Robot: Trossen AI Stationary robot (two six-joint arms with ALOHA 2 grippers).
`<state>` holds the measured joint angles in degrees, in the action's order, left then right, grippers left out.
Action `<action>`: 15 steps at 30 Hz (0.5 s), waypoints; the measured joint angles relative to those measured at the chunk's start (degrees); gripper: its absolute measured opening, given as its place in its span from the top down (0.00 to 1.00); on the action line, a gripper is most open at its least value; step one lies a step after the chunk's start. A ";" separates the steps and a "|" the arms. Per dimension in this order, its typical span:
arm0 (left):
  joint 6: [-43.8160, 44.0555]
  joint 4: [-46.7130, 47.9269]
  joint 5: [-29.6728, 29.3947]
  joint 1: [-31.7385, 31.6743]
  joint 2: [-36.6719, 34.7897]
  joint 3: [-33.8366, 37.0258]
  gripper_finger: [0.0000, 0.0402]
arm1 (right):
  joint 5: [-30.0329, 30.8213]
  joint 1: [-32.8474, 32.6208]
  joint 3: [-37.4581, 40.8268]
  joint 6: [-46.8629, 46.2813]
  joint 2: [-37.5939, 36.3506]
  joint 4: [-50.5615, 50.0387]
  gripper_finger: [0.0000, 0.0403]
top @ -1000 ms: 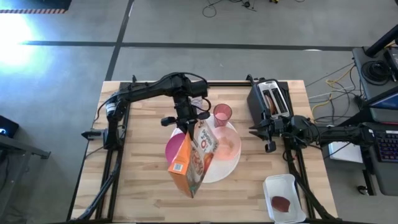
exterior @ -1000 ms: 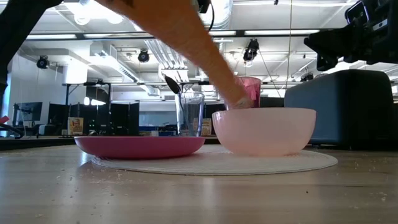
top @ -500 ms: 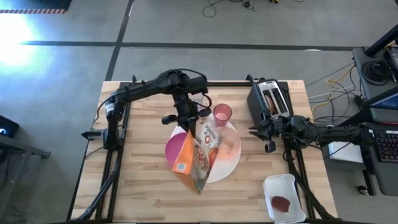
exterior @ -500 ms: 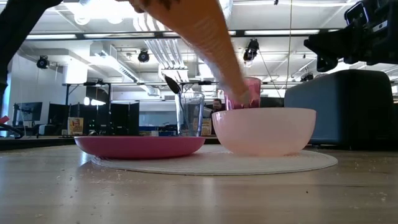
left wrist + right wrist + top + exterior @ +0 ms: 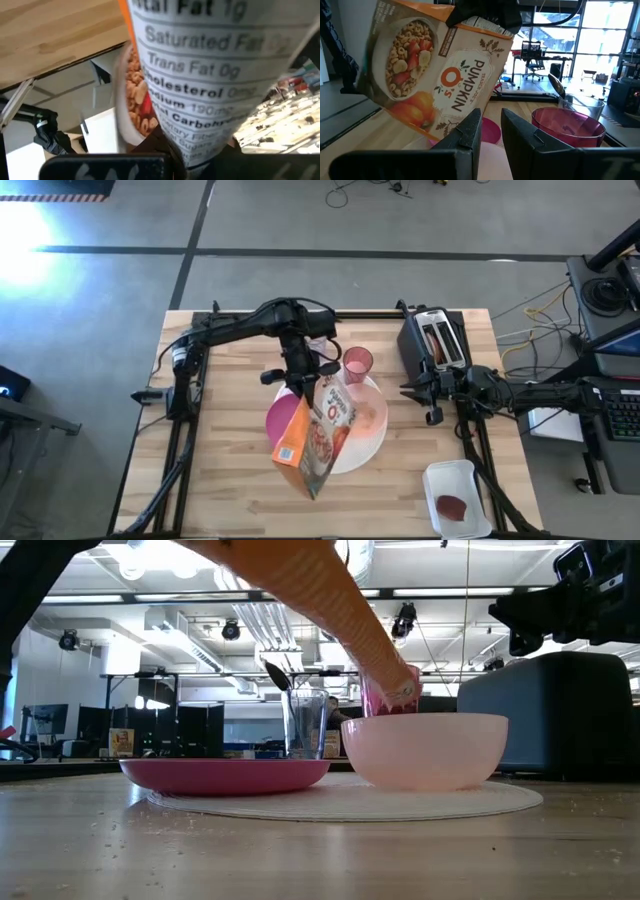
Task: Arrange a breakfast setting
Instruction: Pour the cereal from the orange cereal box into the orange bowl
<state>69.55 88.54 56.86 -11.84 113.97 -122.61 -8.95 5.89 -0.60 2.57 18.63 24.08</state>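
Observation:
My left gripper [image 5: 298, 380] is shut on the orange cereal box [image 5: 315, 435], which hangs tilted over the large white round mat [image 5: 368, 455]. The box's low corner [image 5: 400, 690] is just above the peach bowl [image 5: 425, 750]. The magenta plate [image 5: 225, 775] and the bowl rest on the mat. Behind them stand a small clear glass [image 5: 307, 725] holding a spoon [image 5: 275, 675] and the translucent pink cup [image 5: 357, 363]. My right gripper [image 5: 432, 402] waits at the table's right side, its fingers a little apart and empty. My left gripper holds the cereal box by its far end [image 5: 480, 22], coming from above with its fingers across the box's narrow width. The gripper body hides the pads. The box is lifted clear and slants, with its near end high and one corner [image 5: 400, 690] low over the bowl.
A toaster [image 5: 432, 340] stands at the table's far right. A white tray [image 5: 455, 500] with a brown item lies at the near right corner. Bare wood shows along the table's left and near sides [image 5: 220, 480].
My left gripper has rocked the cereal box over the bowl. The box's near end swung toward the table's right edge and then back. Its low corner stayed above the bowl and now stands slightly higher. The right arm has kept still.

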 joint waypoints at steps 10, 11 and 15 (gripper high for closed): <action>3.31 -0.03 3.62 0.70 0.22 0.48 1.00 | 0.00 0.00 0.00 0.00 0.00 -0.02 0.84; 3.54 -0.80 4.78 0.67 0.24 0.48 1.00 | 0.00 0.00 0.00 0.00 0.00 -0.02 0.84; 5.94 0.77 6.60 0.19 0.26 0.44 1.00 | -0.01 0.00 0.00 0.00 0.00 0.00 0.84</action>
<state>75.49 89.31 63.45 -11.65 114.24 -122.17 -8.96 5.89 -0.60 2.57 18.63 24.08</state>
